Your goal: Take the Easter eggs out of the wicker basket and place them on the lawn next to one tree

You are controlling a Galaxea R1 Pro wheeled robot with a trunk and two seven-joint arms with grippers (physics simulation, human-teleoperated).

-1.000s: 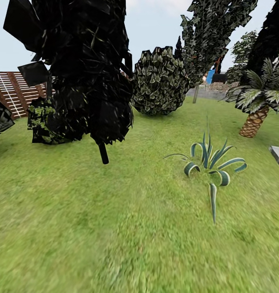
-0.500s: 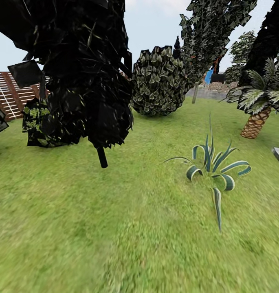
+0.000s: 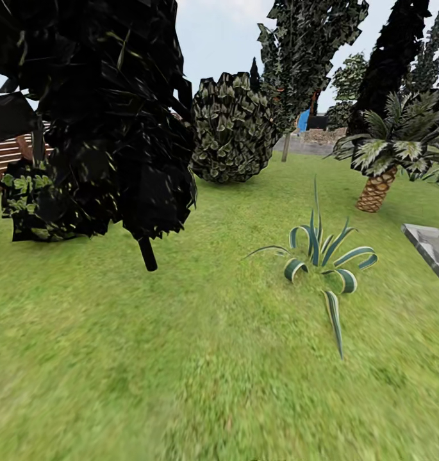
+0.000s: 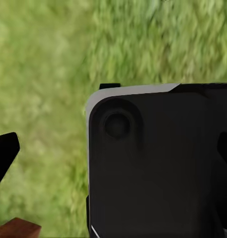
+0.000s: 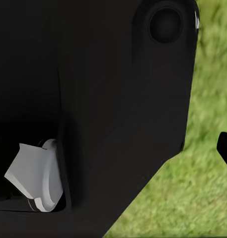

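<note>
The Easter eggs and the wicker basket are out of view. In the head view the lawn (image 3: 200,358) spreads ahead, mottled green. A tree (image 3: 302,57) with dark, pale-speckled leaves and a pale trunk stands far back, right of centre. In the left wrist view my left gripper (image 4: 113,151) is open, its black fingertips (image 4: 4,156) at the picture's edges with a dark part of the robot between them and grass behind. My right gripper (image 5: 113,148) also looks open, one fingertip (image 5: 225,148) showing over grass beside the robot's black body.
A black-leaved tree on a thin black trunk (image 3: 146,253) stands close at the left. A striped spiky plant (image 3: 322,259) grows at centre right, with a palm (image 3: 375,191) and a grey paved slab (image 3: 430,246) beyond. A round bush (image 3: 232,128) and a slatted fence (image 3: 4,160) lie behind.
The whole head view has shifted left, so the camera has turned to the right. More of the palm and the paved slab now show.
</note>
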